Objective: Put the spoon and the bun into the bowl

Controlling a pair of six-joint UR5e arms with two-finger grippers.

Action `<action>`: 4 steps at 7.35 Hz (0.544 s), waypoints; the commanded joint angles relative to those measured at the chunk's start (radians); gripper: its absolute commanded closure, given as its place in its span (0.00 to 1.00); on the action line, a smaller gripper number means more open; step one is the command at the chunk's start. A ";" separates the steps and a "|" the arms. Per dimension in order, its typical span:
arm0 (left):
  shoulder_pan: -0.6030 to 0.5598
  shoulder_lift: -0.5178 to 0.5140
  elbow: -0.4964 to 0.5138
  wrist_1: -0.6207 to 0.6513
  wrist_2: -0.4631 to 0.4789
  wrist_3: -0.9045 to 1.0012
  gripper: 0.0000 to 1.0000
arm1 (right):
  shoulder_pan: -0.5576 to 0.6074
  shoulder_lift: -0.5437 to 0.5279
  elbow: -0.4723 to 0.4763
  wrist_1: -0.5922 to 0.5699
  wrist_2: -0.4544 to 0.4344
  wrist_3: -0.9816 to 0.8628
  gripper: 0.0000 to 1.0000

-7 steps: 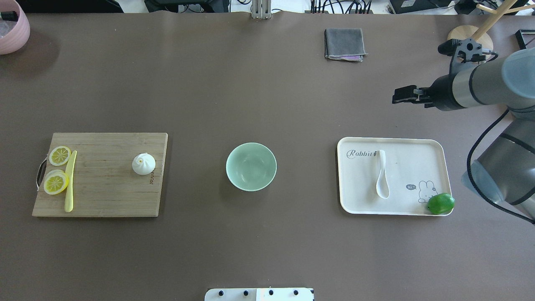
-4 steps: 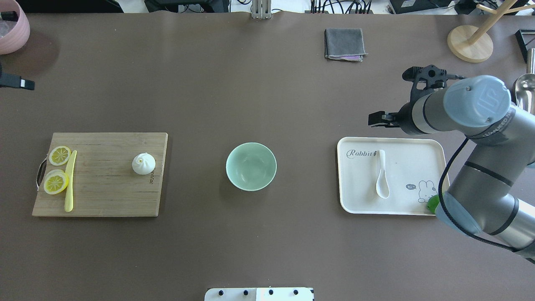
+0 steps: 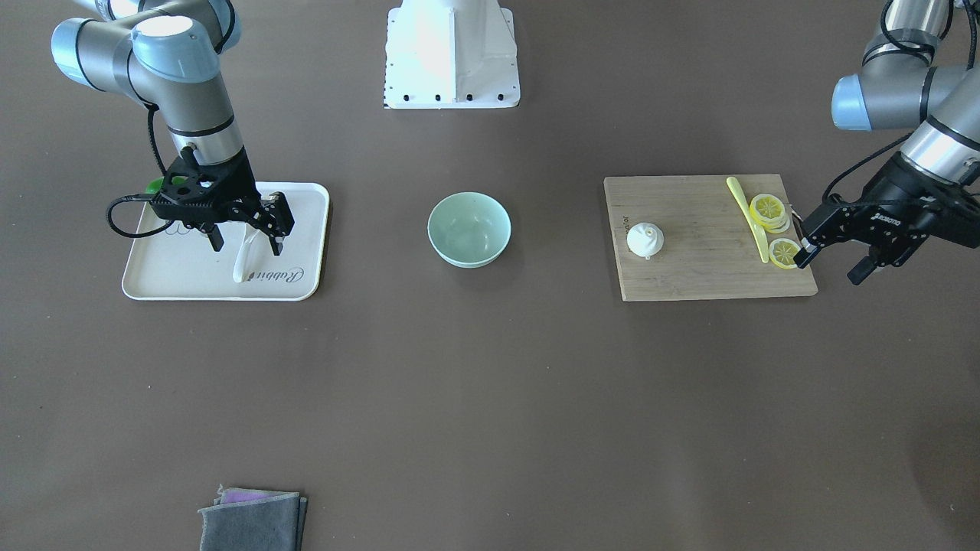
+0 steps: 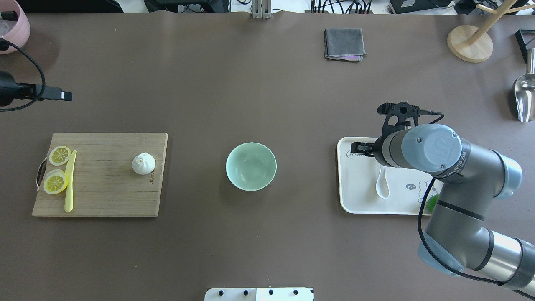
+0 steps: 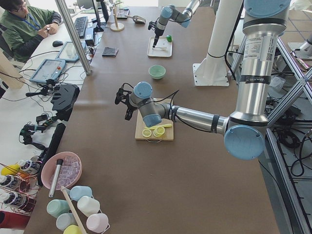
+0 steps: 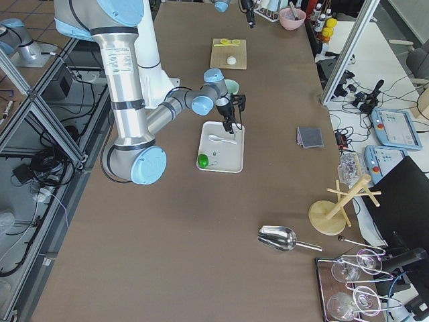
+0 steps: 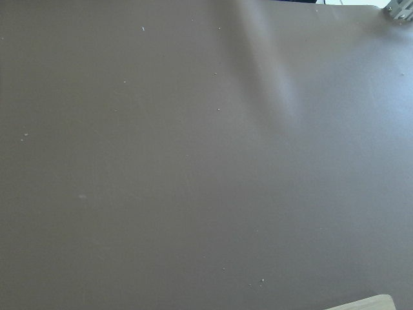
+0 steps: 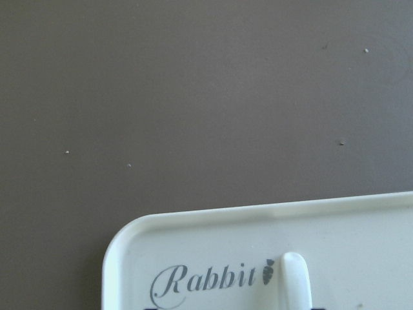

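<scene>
The white spoon (image 4: pixel 382 184) lies on the cream tray (image 4: pixel 355 196), handle toward the far edge; its handle tip shows in the right wrist view (image 8: pixel 293 278). My right gripper (image 3: pixel 246 243) is open, just above the tray, with a finger on either side of the spoon's (image 3: pixel 243 264) handle. The white bun (image 4: pixel 143 163) sits on the wooden cutting board (image 4: pixel 104 188). The mint-green bowl (image 4: pixel 251 166) stands empty between board and tray. My left gripper (image 3: pixel 829 268) is open and empty, raised off the table beyond the board's lemon end.
Three lemon slices (image 4: pixel 59 155) and a yellow stick (image 4: pixel 70 179) lie on the board's left end. A green lime (image 4: pixel 432 202) sits at the tray's near right corner. A grey cloth (image 4: pixel 344 44), a pink bowl (image 4: pixel 12 29), a wooden stand (image 4: pixel 470 37) and a metal scoop (image 4: pixel 523 96) lie along the table's far and right sides.
My right arm has swung from the back right down over the tray to the spoon's handle. My left gripper has come in from the left edge toward the board.
</scene>
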 commanded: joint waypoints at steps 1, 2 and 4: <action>0.004 0.001 -0.002 0.000 0.004 -0.003 0.02 | -0.024 -0.034 -0.007 0.008 -0.028 0.008 0.41; 0.004 -0.001 -0.002 0.000 0.006 -0.003 0.02 | -0.022 -0.038 -0.005 0.015 -0.024 0.004 0.43; 0.004 -0.002 -0.002 0.000 0.006 -0.001 0.02 | -0.022 -0.045 -0.007 0.025 -0.024 -0.025 0.46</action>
